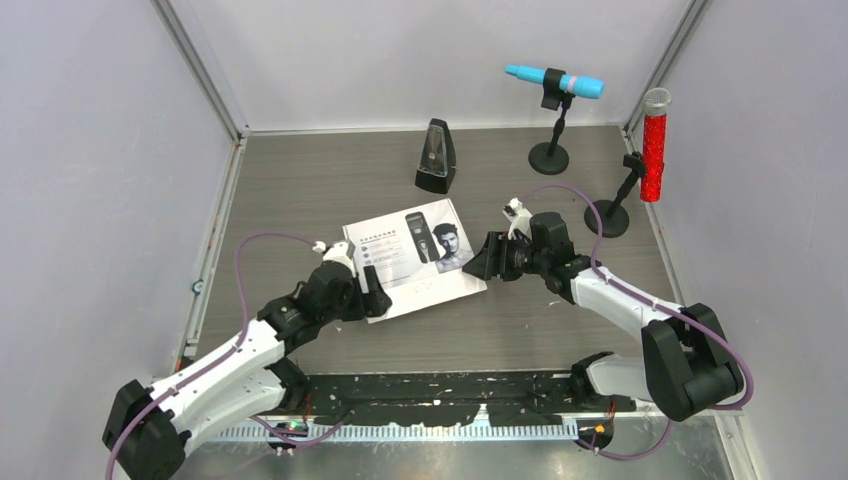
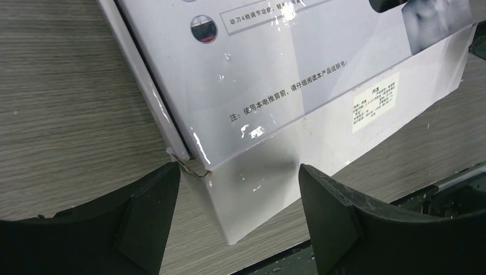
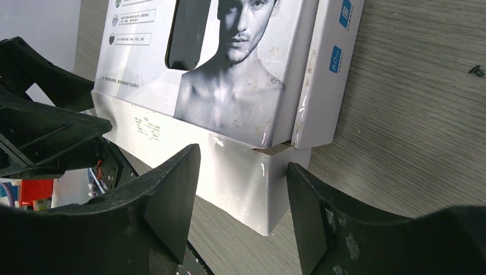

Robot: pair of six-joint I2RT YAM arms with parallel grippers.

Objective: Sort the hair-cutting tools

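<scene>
As the left gripper (image 2: 238,177) straddles the near-left flap corner of the white clipper box (image 1: 410,255), jaws wide and empty, the right gripper (image 3: 243,166) brackets the near-right corner, also parted and holding nothing. The box lies flat mid-table; the hair-cutting tools are out of sight, presumably inside. Opening it cleanly likely means pinching only the thin flap at both corners and lifting together, so the box does not slide. Print reads "注:使用本电推剪前,请仔细阅读本产品说明书"; a blue side tab shows "50".

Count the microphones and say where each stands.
2. The blue microphone stands at the back, right of the metronome; the red microphone to its right, slightly nearer. None look hidden.
</scene>
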